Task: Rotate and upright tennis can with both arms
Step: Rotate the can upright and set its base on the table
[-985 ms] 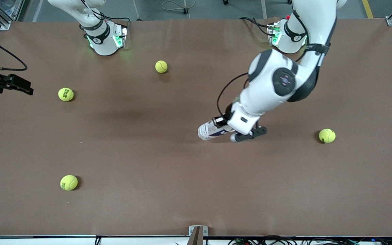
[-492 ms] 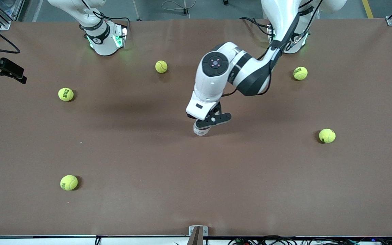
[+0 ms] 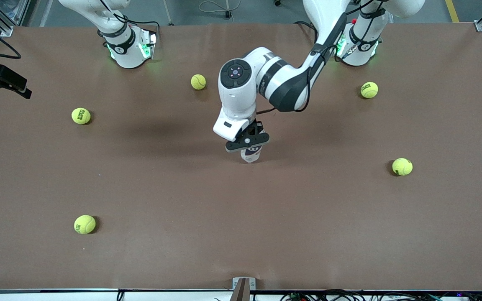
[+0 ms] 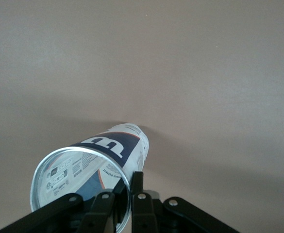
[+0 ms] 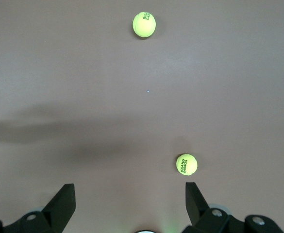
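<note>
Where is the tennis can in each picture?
Front view: tennis can stands mid-table, under the left gripper.
Left wrist view: tennis can fills the lower part, open rim toward the camera, at the left gripper.
Right wrist view: not in it.
Shared landmark: the left gripper on the can.

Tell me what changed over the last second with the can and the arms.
The left gripper swung the tennis can from lying on its side to nearly upright, gripping its open rim, and the left arm folded toward the table's middle, uncovering a tennis ball near its base. The right gripper drifted slightly at the right arm's end, open and waiting. The other balls stayed put.
</note>
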`<action>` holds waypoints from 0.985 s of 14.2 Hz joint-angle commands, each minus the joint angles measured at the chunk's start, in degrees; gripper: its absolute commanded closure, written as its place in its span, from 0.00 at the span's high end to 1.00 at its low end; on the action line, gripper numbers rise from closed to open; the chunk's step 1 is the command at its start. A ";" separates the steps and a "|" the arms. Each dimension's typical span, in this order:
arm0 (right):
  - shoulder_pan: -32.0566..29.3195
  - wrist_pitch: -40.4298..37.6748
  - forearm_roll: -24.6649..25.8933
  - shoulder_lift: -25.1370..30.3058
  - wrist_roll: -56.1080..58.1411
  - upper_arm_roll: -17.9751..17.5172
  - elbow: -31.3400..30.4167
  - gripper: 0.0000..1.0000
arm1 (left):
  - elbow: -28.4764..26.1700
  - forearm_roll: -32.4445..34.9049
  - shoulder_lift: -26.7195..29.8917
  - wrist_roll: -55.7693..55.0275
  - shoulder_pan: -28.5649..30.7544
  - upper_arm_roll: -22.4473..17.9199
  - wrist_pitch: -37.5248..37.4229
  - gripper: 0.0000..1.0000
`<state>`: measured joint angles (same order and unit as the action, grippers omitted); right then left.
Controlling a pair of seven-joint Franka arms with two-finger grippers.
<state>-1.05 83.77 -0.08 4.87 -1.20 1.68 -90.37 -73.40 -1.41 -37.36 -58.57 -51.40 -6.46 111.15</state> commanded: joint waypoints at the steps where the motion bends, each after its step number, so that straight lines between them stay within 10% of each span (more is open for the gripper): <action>1: -1.15 0.43 -1.50 1.99 2.52 -0.28 -2.18 1.00 | 3.79 1.23 -1.67 -0.84 -1.15 -0.75 -1.81 0.00; 8: -1.15 -0.80 -1.50 1.99 2.78 -0.10 -1.91 1.00 | 3.79 1.23 -2.90 -0.49 -2.65 -0.75 -1.20 0.10; 14: -1.06 -1.07 -0.97 1.90 3.92 0.94 -1.74 1.00 | 3.79 1.23 -2.11 0.03 -2.47 -0.57 -1.02 0.83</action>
<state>-1.07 82.64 -0.80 5.06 0.79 2.21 -90.53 -71.15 -1.35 -39.29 -58.49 -53.54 -6.52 110.84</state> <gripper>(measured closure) 0.000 0.537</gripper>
